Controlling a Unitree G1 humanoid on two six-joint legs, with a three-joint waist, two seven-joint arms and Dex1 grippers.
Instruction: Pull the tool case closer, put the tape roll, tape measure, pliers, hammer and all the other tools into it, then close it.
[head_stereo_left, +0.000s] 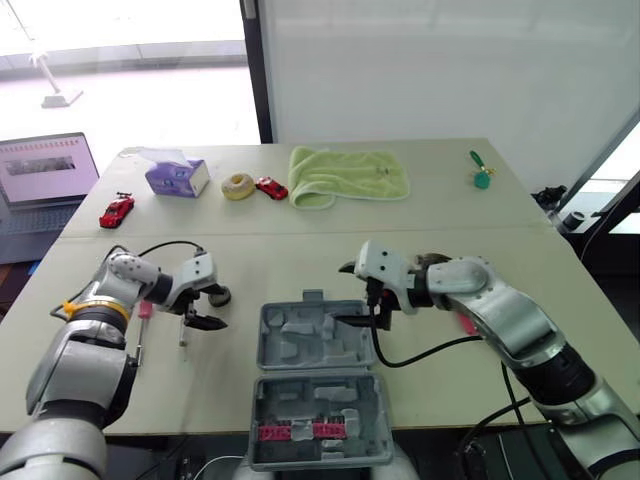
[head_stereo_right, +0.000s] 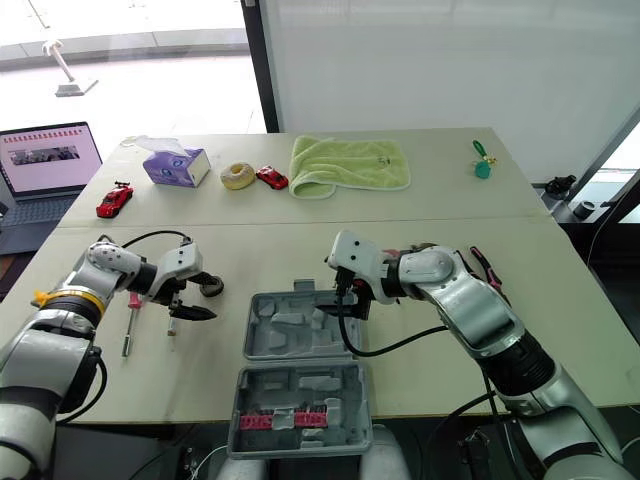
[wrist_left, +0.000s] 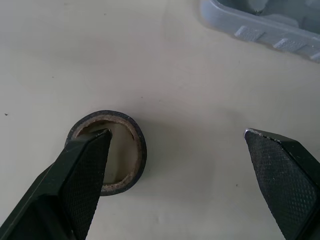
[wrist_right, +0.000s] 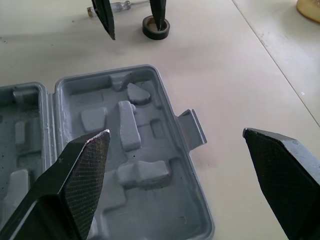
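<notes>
Packing is only being started: the tool case is being left open on the bench, the tape roll beside it overhung by the wide left claw, the case by the wide right claw.

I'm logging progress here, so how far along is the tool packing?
Done: the tool case lies open near the robot's edge of the table. In hand: the left gripper is open over the tape roll, not gripping it; the right gripper hangs open above the case. Left: the roll and a screwdriver lie on the table, and the case needs closing.
</notes>
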